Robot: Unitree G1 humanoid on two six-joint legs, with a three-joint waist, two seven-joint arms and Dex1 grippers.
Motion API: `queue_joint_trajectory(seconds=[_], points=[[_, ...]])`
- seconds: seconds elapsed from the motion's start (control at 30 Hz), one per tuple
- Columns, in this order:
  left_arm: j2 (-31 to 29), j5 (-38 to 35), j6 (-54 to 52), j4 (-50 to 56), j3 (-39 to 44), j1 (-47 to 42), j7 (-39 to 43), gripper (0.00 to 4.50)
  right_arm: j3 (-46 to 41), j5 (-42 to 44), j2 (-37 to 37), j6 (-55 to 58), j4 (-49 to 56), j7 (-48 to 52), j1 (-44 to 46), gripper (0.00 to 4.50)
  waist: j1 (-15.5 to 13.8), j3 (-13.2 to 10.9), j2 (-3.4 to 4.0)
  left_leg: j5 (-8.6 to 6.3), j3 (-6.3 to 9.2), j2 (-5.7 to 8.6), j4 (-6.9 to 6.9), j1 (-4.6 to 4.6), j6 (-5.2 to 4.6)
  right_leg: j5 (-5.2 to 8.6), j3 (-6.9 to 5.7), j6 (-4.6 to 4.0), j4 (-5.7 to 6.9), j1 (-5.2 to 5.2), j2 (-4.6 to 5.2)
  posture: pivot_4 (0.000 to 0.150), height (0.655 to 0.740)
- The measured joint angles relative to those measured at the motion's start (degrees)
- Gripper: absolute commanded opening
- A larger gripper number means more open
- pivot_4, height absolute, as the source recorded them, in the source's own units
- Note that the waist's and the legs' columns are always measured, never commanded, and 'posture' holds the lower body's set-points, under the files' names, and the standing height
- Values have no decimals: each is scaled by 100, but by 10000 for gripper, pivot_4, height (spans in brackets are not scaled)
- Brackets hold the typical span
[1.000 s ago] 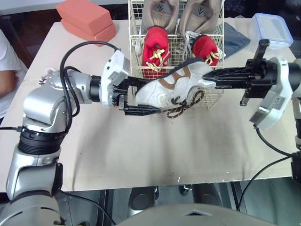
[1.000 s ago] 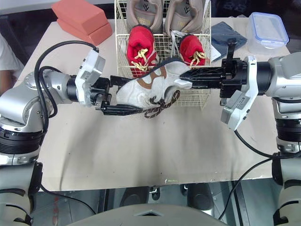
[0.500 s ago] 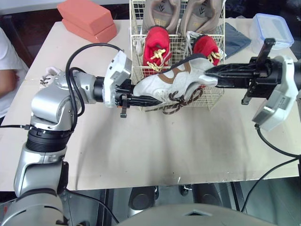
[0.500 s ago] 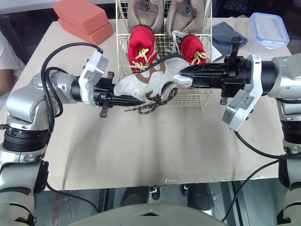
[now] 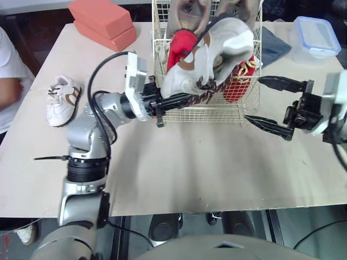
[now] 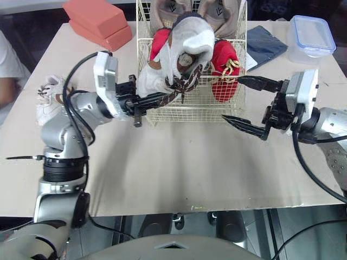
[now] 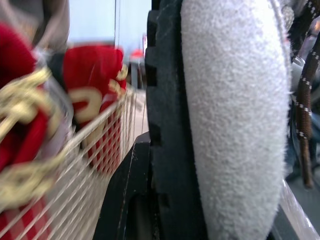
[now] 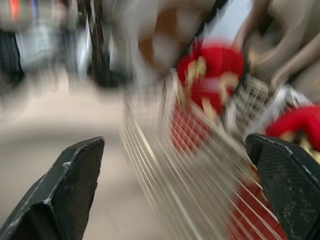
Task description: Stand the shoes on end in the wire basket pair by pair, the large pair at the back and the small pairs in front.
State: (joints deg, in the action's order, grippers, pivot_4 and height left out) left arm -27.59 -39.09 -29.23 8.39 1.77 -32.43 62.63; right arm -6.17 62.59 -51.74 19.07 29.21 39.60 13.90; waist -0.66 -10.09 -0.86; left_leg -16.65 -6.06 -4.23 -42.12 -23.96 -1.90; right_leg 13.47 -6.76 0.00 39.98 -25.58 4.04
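White-grey suede trainer with brown panels and brown laces (image 5: 209, 51) is held steeply tilted above the front row of the white wire basket (image 5: 206, 111). The left claw (image 5: 187, 99) is clamped on its lower end, one black finger flat against the sole. The left arm is bent at the elbow, its forearm reaching level over the beige worktop (image 5: 190, 162) toward the basket's front wall. Small red shoes with gold laces (image 5: 238, 81) stand in the front, and the large tan pair (image 5: 187, 11) stands behind them. The right claw (image 5: 254, 98) hovers near the basket's front right corner, fingers spread wide and empty. A matching small trainer (image 5: 62, 100) lies on the worktop at far left.
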Motion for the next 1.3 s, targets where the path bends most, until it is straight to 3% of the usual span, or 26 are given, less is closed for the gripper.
queue_joint_trajectory(seconds=[0.17, 0.27, 0.47, 0.57, 0.97, 1.0, 1.17, 1.2, 1.3], points=[[150, 380, 427, -181, -144, 198, -37, 6995, -51, 1892, 826, 749, 507, -2081, 475, 45000, -19, 0, -2, -1, 1, 2, 0, -3, -1, 0, -2, 1, -3, 0, -1, 1500, 6860], [222, 490, 550, -244, -243, 212, -33, 6995, -46, 2167, 1080, 904, 559, -2721, 733, 37620, -43, 0, -4, -2, 7, 2, -1, -16, -4, -1, -10, 1, -11, -2, 2, 1500, 6860], [265, 713, 708, -381, -238, 211, -150, 6995, 11, 1951, 1340, 1134, 603, -3137, 807, 10412, -33, 0, -4, -2, 13, 4, 2, -23, -4, -1, -17, 1, -12, -7, 2, 1500, 6860], [289, 741, 727, -415, -229, 211, -167, 6995, 30, 1814, 1448, 1187, 642, -3163, 780, 152, -31, 0, -4, -2, 16, 3, -1, -23, -5, -1, -20, 2, -10, -6, 2, 1500, 6860], [347, 714, 596, -443, -205, 211, -248, 6995, 52, 1281, 1911, 1200, 701, -3170, 722, 152, -35, 0, -4, -2, 20, 3, -1, -24, -5, -1, -23, 2, -10, -4, 2, 1500, 6860], [327, 658, 521, -443, -200, 211, -234, 17177, 58, 1265, 1939, 1206, 701, -3194, 730, 0, -31, 0, -4, -2, 20, 3, -1, -25, -5, -1, -24, 2, -10, -5, 2, 1500, 6860], [206, 454, 407, -397, -199, 211, 34, 40705, 65, 1261, 1955, 1302, 699, -3317, 811, 0, -16, 0, -4, -2, 19, 3, 1, -26, -5, -1, -24, 1, -12, -7, 0, 1500, 6860], [184, 436, 409, -369, -199, 212, 79, 44321, 63, 1263, 1953, 1320, 699, -3354, 834, 0, -16, 0, -4, -2, 19, 3, 1, -26, -5, -1, -24, 1, -12, -7, 0, 1500, 6860], [96, 420, 504, -318, -182, 211, 112, 44321, -73, 1322, 1922, 1325, 700, -3427, 854, 0, -20, 0, -4, -2, 19, 3, 1, -27, -5, -1, -24, 1, -13, -7, 1, 1500, 6860]])
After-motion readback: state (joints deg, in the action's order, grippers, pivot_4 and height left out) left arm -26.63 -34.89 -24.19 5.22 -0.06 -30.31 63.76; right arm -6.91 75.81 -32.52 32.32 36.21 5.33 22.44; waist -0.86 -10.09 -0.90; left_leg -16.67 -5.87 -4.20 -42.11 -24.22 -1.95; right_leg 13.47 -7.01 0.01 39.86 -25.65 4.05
